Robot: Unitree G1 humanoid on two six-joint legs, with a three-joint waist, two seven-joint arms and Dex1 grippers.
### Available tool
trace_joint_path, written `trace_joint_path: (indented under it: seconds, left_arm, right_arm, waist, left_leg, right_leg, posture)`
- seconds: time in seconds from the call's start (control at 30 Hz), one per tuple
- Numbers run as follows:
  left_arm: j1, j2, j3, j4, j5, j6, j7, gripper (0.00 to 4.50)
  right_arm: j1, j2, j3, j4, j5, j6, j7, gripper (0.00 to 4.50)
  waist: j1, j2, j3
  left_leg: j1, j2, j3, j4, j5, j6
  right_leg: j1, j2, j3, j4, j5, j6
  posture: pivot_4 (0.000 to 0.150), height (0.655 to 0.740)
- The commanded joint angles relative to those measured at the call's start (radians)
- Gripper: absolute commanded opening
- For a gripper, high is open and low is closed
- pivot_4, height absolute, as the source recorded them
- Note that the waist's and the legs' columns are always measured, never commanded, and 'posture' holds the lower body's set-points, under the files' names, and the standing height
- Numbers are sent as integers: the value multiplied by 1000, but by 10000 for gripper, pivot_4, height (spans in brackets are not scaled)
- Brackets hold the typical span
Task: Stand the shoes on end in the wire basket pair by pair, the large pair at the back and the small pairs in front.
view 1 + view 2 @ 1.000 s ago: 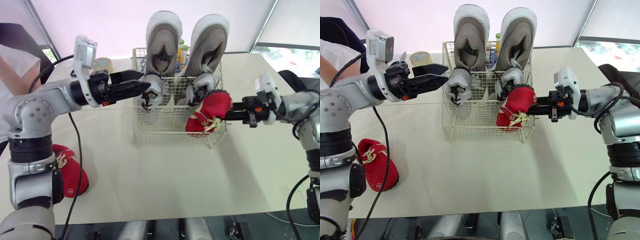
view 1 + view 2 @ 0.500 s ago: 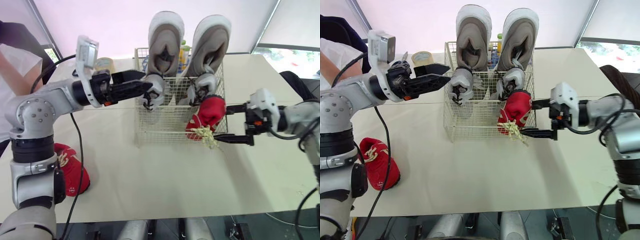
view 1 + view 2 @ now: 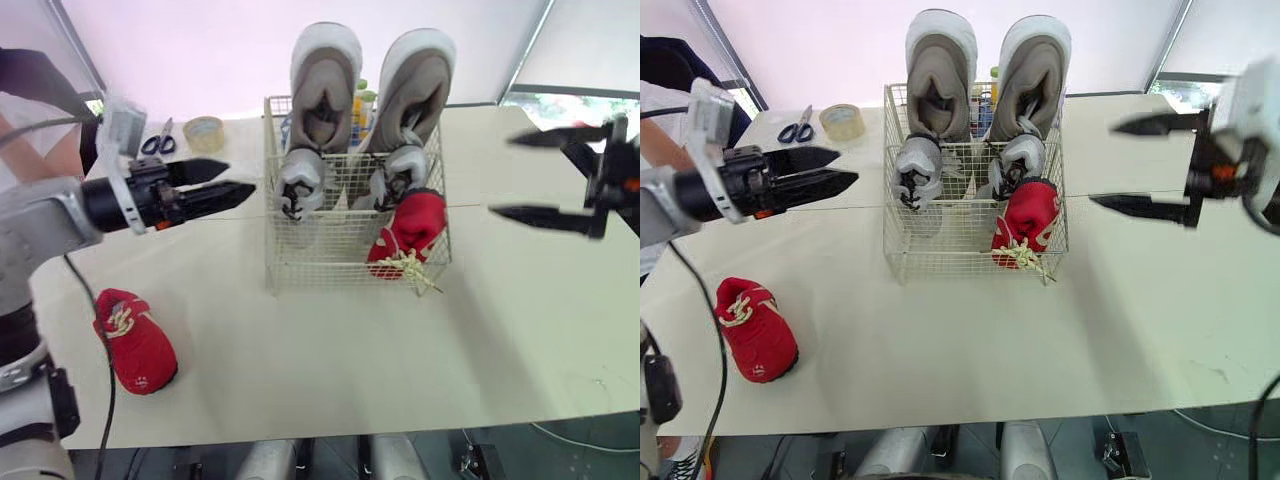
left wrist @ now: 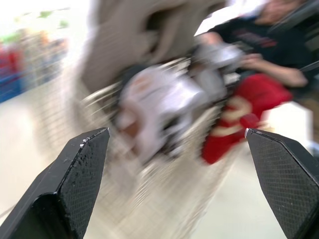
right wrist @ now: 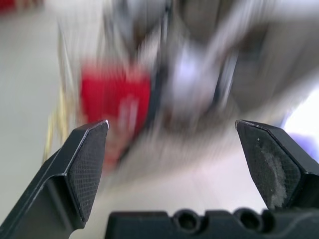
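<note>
Left gripper [image 3: 847,165] and right gripper [image 3: 1103,163] hang wide open, empty, clear of the wire basket [image 3: 940,262]. The loose red shoe [image 3: 755,330] presumably goes beside its mate [image 3: 1025,222].

the left hand [image 4: 174,131] gapes wide toward a blurred grey shoe [image 4: 158,99] and a red shoe [image 4: 245,115].

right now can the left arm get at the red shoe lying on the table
Probably yes: the red shoe lies alone on the table on that arm's side, and the left tool is open, empty.
</note>
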Motion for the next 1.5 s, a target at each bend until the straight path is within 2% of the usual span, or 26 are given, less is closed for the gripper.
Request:
trace_joint_path:
  seconds: [0.03, 0.1, 0.17, 0.33, 0.47, 0.5, 0.6, 0.67, 0.73, 0.83, 1.03, 1.23, 1.5]
  left_arm:
    - [13, -9, 129, -54, 6, 139, 235, 45000]
    - [78, -77, 281, -153, 65, 287, 451, 45000]
    - [183, -109, 378, -229, 49, 336, 595, 45000]
    - [492, -173, 562, -401, -85, 336, 789, 45000]
    - [611, -262, 666, -454, -231, 336, 945, 45000]
    - [620, -283, 679, -460, -250, 336, 991, 45000]
    - [734, -277, 625, -407, -456, 183, 1221, 45000]
    - [807, -222, 542, -369, -608, 39, 1366, 45000]
    - [820, -169, 452, -336, -684, -68, 1451, 45000]
    - [814, -94, 341, -299, -750, -192, 1514, 45000]
    - [788, 0, 184, -229, -775, -332, 1559, 45000]
    - [735, 32, 83, -140, -727, -397, 1530, 45000]
    - [723, 42, 27, -74, -690, -416, 1517, 45000]
  right_arm:
    - [-69, 47, 57, -34, 97, 52, 18, 44055]
    - [-107, 110, 141, -34, 88, 25, 66, 44055]
    - [-123, 156, 197, -25, 67, -3, 101, 44055]
    - [-137, 233, 265, 25, 10, -64, 136, 44055]
    - [-128, 251, 280, 37, -17, -87, 154, 44055]
    - [-127, 252, 280, 38, -19, -88, 157, 44055]
    - [-125, 247, 275, 34, -22, -80, 159, 44055]
    - [-121, 240, 269, 26, -19, -73, 158, 44055]
    - [-112, 230, 260, 6, -10, -57, 147, 44055]
    - [-96, 216, 244, -22, -1, -35, 127, 44055]
    - [-59, 182, 208, -72, 11, 2, 90, 44055]
    - [-31, 160, 178, -107, 20, 29, 56, 44055]
    - [-10, 142, 151, -145, 37, 57, 17, 44055]
  waist:
    - [0, -1, 0]
    - [1, -2, 1]
    - [-7, -3, 0]
    - [5, -7, 1]
    - [31, -8, 0]
    - [38, -8, 0]
    - [51, -9, -1]
    - [52, -9, -1]
    - [53, -9, -1]
    - [50, -9, -2]
    - [46, -8, -2]
    - [49, -8, -2]
    - [49, -8, -2]
  left_leg:
    - [0, 0, 0, 0, 0, 0]
    - [-1, 0, 0, 1, 0, 0]
    - [0, -1, 1, 1, -1, 1]
    - [-1, -1, 2, 0, 0, 0]
    - [1, -1, 2, 1, -1, 0]
    - [1, -1, 2, 2, -1, 0]
    - [5, -1, 2, 2, -1, 0]
    - [6, -1, 2, 2, -1, 0]
    - [7, 0, 2, 1, -1, 0]
    - [7, 0, 2, 0, -1, 0]
    - [8, 0, 4, -2, -1, 0]
    - [8, 0, 7, -4, -1, 0]
    - [8, 0, 8, -4, -1, 1]
  right_leg:
    - [0, 0, 0, 0, 0, 0]
    - [0, 0, 0, -1, 0, 0]
    - [0, 0, 1, -2, 2, 4]
    - [-3, 0, 1, 2, 2, 3]
    - [-3, 0, 1, 1, 2, 2]
    - [-3, 0, 1, 1, 1, -1]
    - [2, 0, 1, 0, 0, -1]
    - [2, 0, 1, 0, 0, -2]
    - [2, 0, 1, 1, 0, -2]
    - [2, 0, 1, 1, 0, -2]
    - [1, 0, 4, 0, -1, -3]
    - [2, 0, 6, 0, -1, -3]
    - [2, 0, 8, -1, -1, -3]
  posture:
    - [1500, 7400]
    - [1500, 7400]
    - [1500, 7400]
    - [1500, 7400]
    - [1500, 7400]
    - [1500, 7400]
    - [1500, 7400]
    - [1500, 7400]
    - [1500, 7400]
    - [1500, 7400]
    - [1500, 7400]
    - [1500, 7400]
    - [1500, 7400]
